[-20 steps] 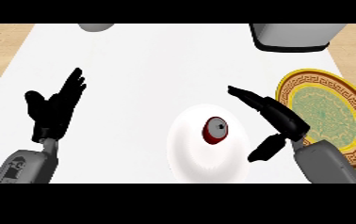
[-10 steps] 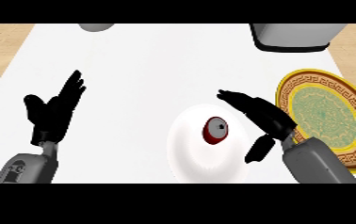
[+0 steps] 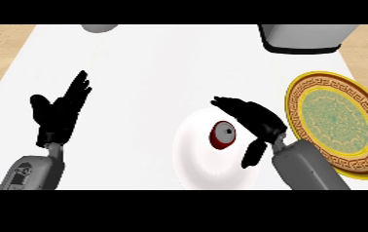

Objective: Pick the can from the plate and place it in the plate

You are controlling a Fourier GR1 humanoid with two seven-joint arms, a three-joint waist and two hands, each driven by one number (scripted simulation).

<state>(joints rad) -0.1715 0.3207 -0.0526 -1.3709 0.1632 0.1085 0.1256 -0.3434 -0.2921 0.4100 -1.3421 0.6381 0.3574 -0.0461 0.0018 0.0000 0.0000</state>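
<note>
Right hand (image 3: 253, 121) open, fingers spread just beside the red can (image 3: 223, 134) on the white plate (image 3: 194, 163); closing off-centre could tip it. Left hand (image 3: 61, 111) rests open.

We see a dark red can (image 3: 222, 134), a plain white plate (image 3: 197, 164), a gold-and-green patterned plate (image 3: 332, 116), black hands on grey forearms.

Bright, even light; counter (image 3: 165, 70) near-white, no glare; faint shadows; edges soft.
</note>
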